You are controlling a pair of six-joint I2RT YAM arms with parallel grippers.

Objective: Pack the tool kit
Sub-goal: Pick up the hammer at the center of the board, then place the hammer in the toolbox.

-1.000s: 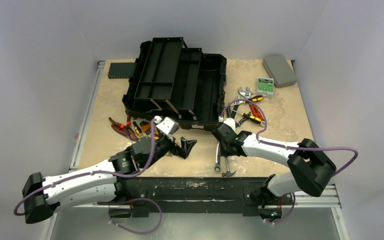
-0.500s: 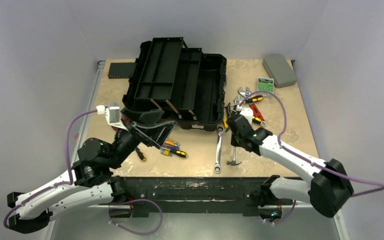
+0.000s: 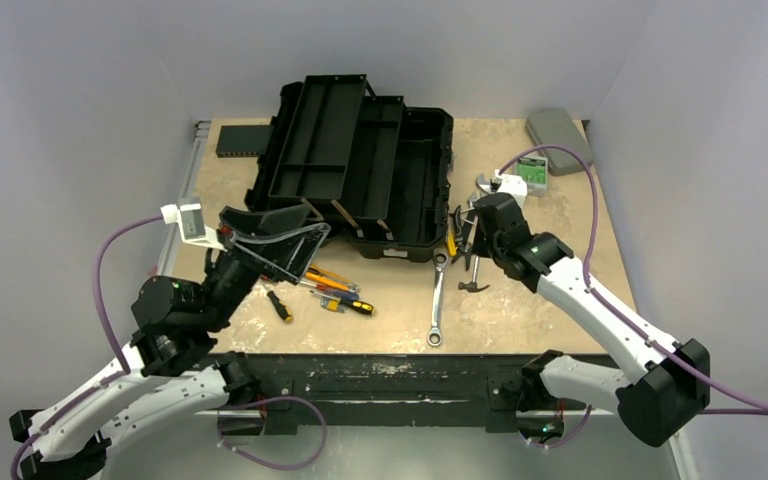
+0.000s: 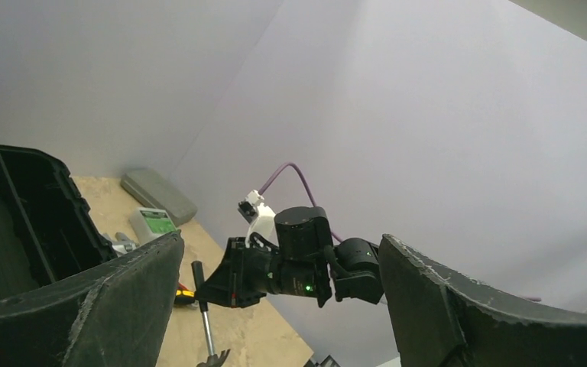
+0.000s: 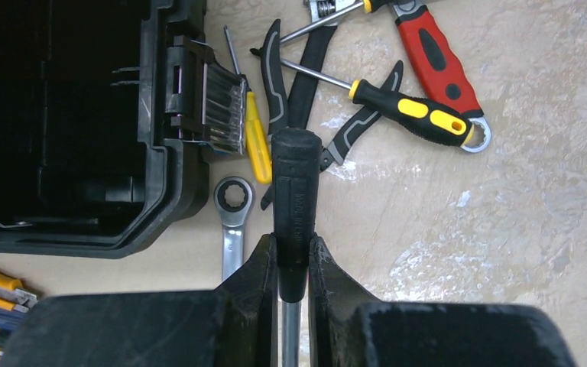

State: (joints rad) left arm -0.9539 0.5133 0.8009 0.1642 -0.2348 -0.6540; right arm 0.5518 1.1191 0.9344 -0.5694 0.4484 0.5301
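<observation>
The packing seems to be at its beginning. The toolbox (image 3: 438,128) stands open in the upper middle of the top view, with its 2 trays folded out to the left, and I can see no tool inside the parts that show. Most of the tools lie outside it on the table (image 3: 510,325). A group of screwdrivers (image 3: 335,290) is at lower left of the box. A ring wrench (image 5: 233,202) lies just beside its near corner. The black pliers (image 5: 277,76), a yellow and black screwdriver (image 5: 409,111) and a red-handled tool (image 5: 436,57) are at upper right of the right wrist view. The right gripper (image 5: 293,248) is closed narrow on the black handle of the hammer (image 5: 296,176). The hammer hangs with its head down, just right of the box front, so I judge this is the 1st tool on its way in. The left gripper (image 3: 275,238) is at the left front corner of the box, with its jaws wide apart and nothing between them. About writing: the hammer handle has raised letters along it, but they are too small to read. The small green box (image 3: 531,172) near the grey case (image 3: 558,140), at upper right, has a label that I cannot read either. I see no brand name on the toolbox.
</observation>
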